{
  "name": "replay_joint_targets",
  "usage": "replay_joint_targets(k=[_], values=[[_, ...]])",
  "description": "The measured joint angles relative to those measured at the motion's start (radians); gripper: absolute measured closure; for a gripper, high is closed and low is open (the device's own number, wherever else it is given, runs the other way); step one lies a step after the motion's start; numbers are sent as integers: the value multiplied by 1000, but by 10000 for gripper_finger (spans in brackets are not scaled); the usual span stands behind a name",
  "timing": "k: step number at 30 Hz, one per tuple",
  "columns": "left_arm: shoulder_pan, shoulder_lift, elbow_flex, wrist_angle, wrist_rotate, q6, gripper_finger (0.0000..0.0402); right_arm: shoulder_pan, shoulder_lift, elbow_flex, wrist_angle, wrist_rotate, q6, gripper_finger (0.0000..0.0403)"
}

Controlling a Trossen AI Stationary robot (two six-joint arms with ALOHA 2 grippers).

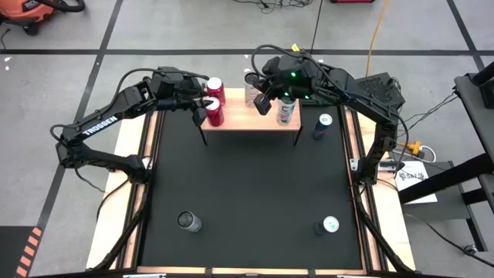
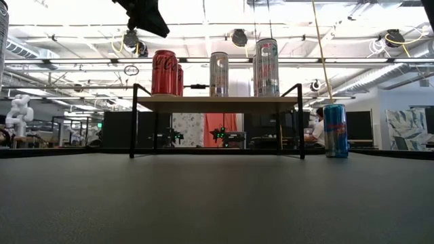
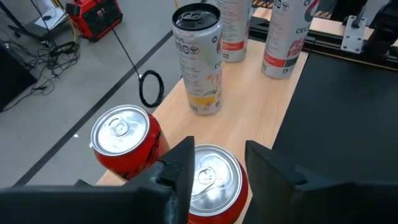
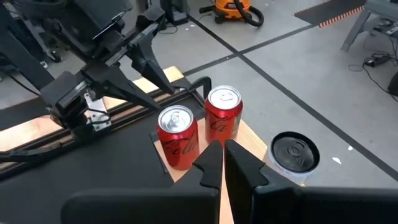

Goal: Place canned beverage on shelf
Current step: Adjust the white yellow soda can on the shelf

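Note:
The shelf [image 1: 251, 117] with its light wood top stands at the far middle of the black mat. On it are two red cans [image 1: 214, 114] [image 1: 214, 89] and three silver or pale cans [image 2: 266, 66], all upright on their bases. My left gripper [image 3: 219, 171] hovers over the nearer red can [image 3: 211, 180], fingers apart with nothing between them. In the low view it hangs clear above the can tops [image 2: 146, 17]. My right gripper [image 4: 222, 160] is shut and hangs above the shelf's middle.
A blue can [image 2: 335, 130] stands on the mat right of the shelf. Two more cans [image 1: 189, 222] [image 1: 328, 225] stand near the mat's front corners. Open mat lies between them and the shelf. Wooden strips [image 1: 127, 177] edge the mat.

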Motion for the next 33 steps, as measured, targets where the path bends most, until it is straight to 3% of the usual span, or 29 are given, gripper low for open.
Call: replay_joint_targets(k=[9,17,26,33], values=[[0,0,0,0,0,-7,317,-5,7,0,9,3,-7,403],[0,0,0,0,0,-7,320,-6,7,0,2,2,-81,403],[0,0,0,-1,0,-1,320,-7,12,0,46,2,-322,403],[0,0,0,-1,0,0,320,-7,12,0,52,27,-238,403]])
